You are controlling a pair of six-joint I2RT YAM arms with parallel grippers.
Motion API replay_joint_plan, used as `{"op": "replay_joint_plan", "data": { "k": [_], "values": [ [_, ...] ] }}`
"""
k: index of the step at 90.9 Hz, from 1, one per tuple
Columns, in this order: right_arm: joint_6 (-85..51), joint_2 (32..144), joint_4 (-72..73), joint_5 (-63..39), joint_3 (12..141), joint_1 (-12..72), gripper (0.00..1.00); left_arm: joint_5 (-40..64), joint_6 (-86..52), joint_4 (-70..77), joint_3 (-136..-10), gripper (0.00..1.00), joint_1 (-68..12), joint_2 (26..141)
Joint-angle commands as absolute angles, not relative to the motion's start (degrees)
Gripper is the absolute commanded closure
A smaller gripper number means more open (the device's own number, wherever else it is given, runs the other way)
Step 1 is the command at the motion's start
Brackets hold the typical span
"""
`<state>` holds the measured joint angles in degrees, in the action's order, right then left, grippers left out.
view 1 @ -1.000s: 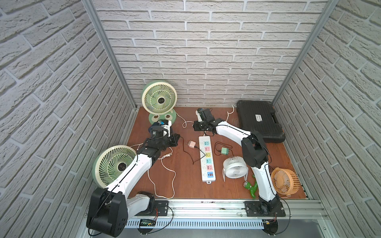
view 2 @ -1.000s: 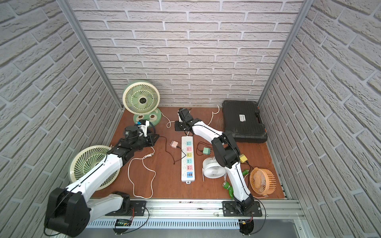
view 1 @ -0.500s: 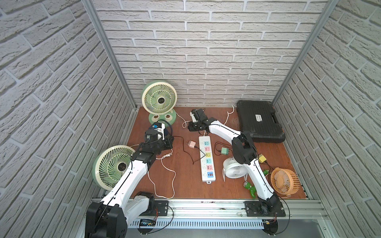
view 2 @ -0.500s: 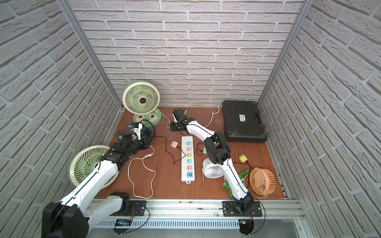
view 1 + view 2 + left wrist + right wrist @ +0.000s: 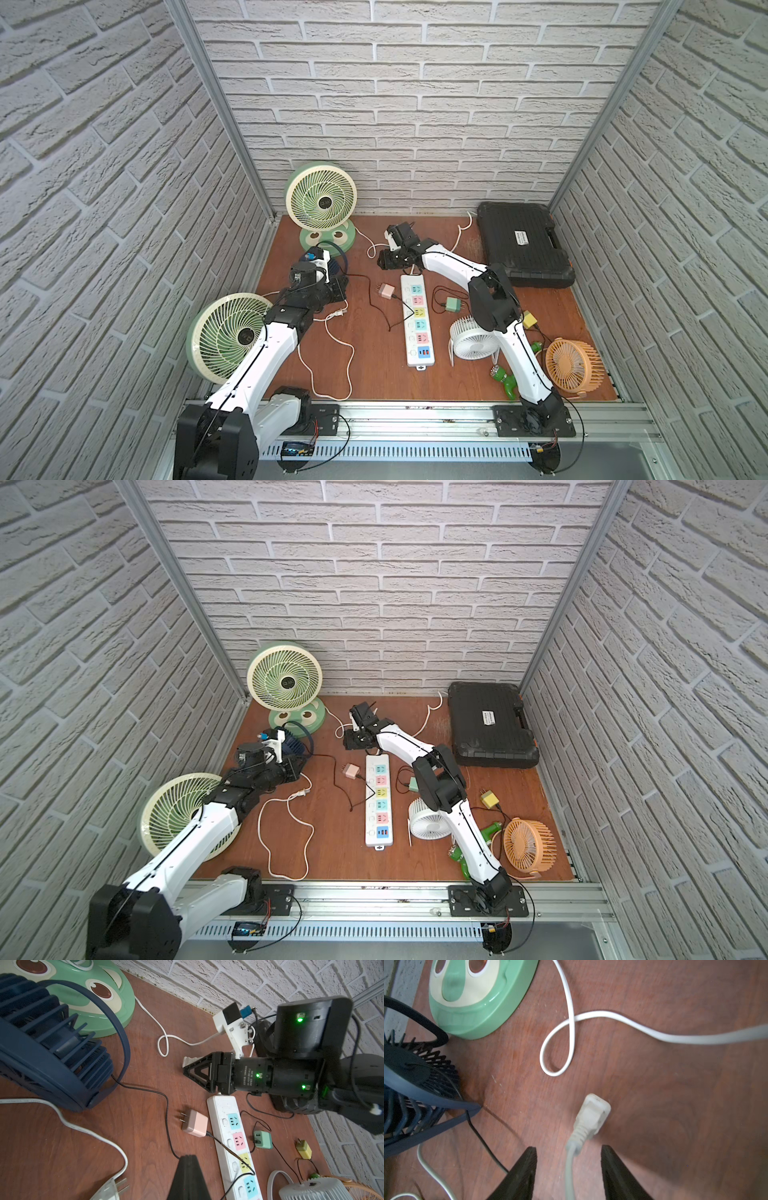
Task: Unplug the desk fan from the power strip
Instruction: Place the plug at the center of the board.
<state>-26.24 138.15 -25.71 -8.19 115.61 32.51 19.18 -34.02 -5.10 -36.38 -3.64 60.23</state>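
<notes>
The white power strip (image 5: 417, 320) (image 5: 378, 800) (image 5: 228, 1132) lies mid-table, and no plug sits in its pastel sockets. The green-and-cream desk fan (image 5: 321, 202) (image 5: 284, 675) stands at the back. Its white cord loops over the wood to a white plug (image 5: 591, 1114) lying flat off the strip's far end. My right gripper (image 5: 382, 259) (image 5: 348, 742) (image 5: 568, 1150) is open over that plug's cord, and neither finger touches it. My left gripper (image 5: 340, 286) (image 5: 188, 1159) is shut and empty beside a dark blue fan (image 5: 47, 1047).
A pink adapter (image 5: 386, 291) lies left of the strip, its black cord crossing the yellow socket. Another white plug (image 5: 338, 313) lies by my left arm. Right of the strip are a green adapter (image 5: 452, 304), white fan (image 5: 473, 343), orange fan (image 5: 571, 365) and black case (image 5: 521, 245).
My right gripper has opened and let go of the white plug after lowering it to the table. My left arm has drawn back slightly toward the blue fan.
</notes>
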Motion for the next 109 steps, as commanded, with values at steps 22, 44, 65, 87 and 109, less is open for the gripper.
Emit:
{"op": "replay_joint_plan", "data": {
  "k": [22,44,65,87,109],
  "values": [
    [-21.91,117.78,-24.6,-7.31,101.76,28.28,0.35,16.27,-29.82,2.61,-33.86,0.83,-2.31,63.75],
    [-20.61,105.04,-22.04,-7.97,90.28,22.14,0.31,15.66,-27.07,6.06,-32.77,0.77,-0.14,65.28],
    [-18.26,102.45,-23.91,-7.55,88.5,19.64,0.31,15.45,-26.06,7.21,-31.8,0.73,0.9,65.93],
    [-16.13,96.32,-19.83,-6.2,78.1,15.41,0.33,10.95,-20.24,8.31,-28.79,0.69,1.46,64.07],
    [-13.41,81.28,-12.66,-4.91,60.08,5.85,0.2,11.19,-14.24,12.21,-27.12,0.52,5.89,62.46]
  ]
}}
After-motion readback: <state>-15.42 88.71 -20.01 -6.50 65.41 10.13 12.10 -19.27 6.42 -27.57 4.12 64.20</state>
